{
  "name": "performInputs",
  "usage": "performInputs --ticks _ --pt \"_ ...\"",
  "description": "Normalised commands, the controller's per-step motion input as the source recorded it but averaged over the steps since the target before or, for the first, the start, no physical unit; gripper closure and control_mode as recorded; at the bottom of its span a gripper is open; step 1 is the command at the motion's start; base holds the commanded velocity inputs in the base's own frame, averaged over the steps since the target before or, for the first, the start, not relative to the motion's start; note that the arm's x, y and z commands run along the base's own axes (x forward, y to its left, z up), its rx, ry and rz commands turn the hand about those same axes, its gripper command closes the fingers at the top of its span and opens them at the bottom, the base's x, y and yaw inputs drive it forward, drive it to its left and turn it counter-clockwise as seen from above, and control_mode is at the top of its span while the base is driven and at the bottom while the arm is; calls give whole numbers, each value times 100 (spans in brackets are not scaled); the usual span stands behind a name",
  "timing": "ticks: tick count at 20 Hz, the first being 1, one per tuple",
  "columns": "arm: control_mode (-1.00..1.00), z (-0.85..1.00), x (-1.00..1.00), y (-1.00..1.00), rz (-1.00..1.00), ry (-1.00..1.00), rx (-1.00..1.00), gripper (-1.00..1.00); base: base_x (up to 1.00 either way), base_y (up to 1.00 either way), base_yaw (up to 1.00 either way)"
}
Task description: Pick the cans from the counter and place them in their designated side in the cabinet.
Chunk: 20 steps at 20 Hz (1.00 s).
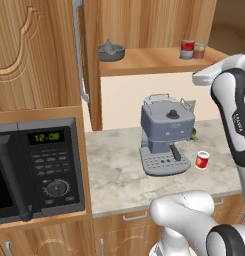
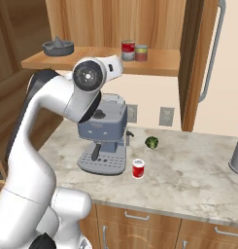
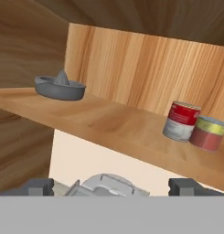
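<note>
A bright red can with a white label [image 1: 202,160] [image 2: 138,168] stands upright on the marble counter [image 1: 119,165] [image 2: 188,175], just right of the coffee machine's drip tray. A darker red can with a grey band [image 1: 187,49] [image 2: 127,50] [image 3: 181,121] stands on the plank shelf of the open cabinet [image 1: 154,60] [image 2: 159,63], touching a greenish-labelled can [image 3: 208,132]. My gripper [image 3: 114,187] is open and empty. It hovers in front of the shelf's edge, above the coffee machine, level with the shelf and left of the shelf cans.
A grey juicer [image 1: 111,50] [image 3: 58,87] sits at the shelf's left end. The blue-grey coffee machine [image 1: 164,135] [image 2: 103,138] stands under the shelf. A small green vegetable [image 2: 151,142] lies near the wall. The microwave [image 1: 36,170] is at the left and the cabinet door [image 2: 195,63] hangs open at the right.
</note>
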Motion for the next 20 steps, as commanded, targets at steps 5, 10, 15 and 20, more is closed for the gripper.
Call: performInputs --ticks 5,10,15,20 --pt "-100 -16 -53 -3 0 17 -4 -100 0 0 0" --pt "-100 -33 -37 -1 0 19 -6 -100 0 0 0" --pt "-100 -35 -11 8 -1 1 -3 -100 0 0 0" --pt "-100 -34 -30 -9 -14 -1 0 -100 0 0 0"
